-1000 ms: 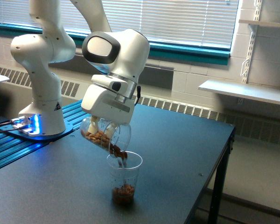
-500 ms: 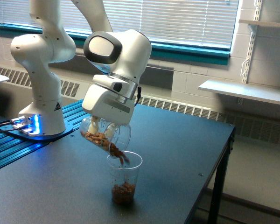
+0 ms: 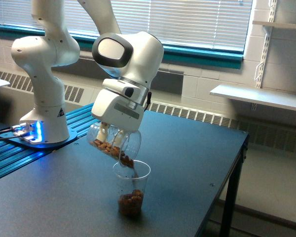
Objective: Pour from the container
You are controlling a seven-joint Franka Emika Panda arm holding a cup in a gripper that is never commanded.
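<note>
Pouring: you're mid-pour, and the arm (image 3: 54,54) has lifted a touch and shifted toward the exterior view's right over the last second.
Change: fewer nuts (image 3: 104,145) sit in the cup (image 3: 113,142) than a second ago, and the pile (image 3: 130,199) in the lower cup (image 3: 131,190) has grown; I'd judge the transfer well along but not finished.
Base: on the exterior view's left, the robot's base (image 3: 42,123) stands on the blue rail, well apart from the action.
Gripper: your gripper (image 3: 110,133) is clamped on the cup, one pale finger (image 3: 103,132) showing through the clear wall.
Cup: it hangs tilted, mouth down toward the exterior view's right, its rim just above the lower cup's rim.
Contents: a thin layer of brown nuts lies along its low side, with a few at the lip about to drop.
Lower cup: it stands upright on the table (image 3: 187,163), clear, with a brown heap across its bottom, mostly empty above.
</note>
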